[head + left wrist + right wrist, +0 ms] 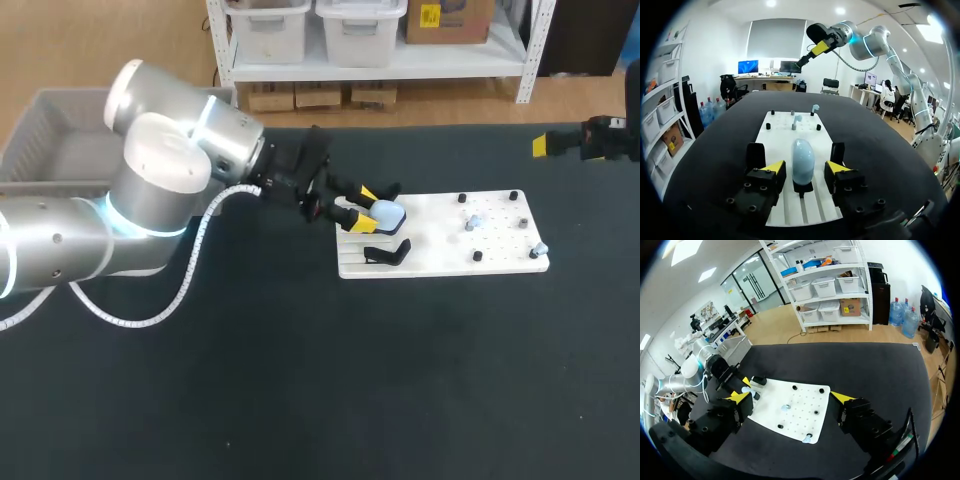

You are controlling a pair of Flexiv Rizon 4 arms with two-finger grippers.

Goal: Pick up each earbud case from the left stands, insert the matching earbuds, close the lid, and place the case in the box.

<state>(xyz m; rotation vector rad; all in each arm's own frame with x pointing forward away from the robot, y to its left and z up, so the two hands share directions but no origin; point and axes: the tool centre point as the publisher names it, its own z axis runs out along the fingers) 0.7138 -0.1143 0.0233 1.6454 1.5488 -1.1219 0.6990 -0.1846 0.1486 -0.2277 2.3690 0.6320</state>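
A pale blue earbud case (386, 212) stands upright on a black stand at the left end of the white board (440, 262). My left gripper (368, 208) straddles it. In the left wrist view the case (803, 160) sits between the yellow-tipped fingers (771, 168), with a narrow gap on each side, so the gripper (804, 168) is open. A second black stand (388, 253) beside it is empty. Small pale earbuds (472, 222) sit on pegs further right. My right gripper (560, 144) hangs open high off the board's far right; in its own view it (791, 398) holds nothing.
A grey slatted box (50, 140) sits at the table's far left, behind my left arm. Small black pegs (477, 256) stick up from the board. Dark tabletop lies in front of the board.
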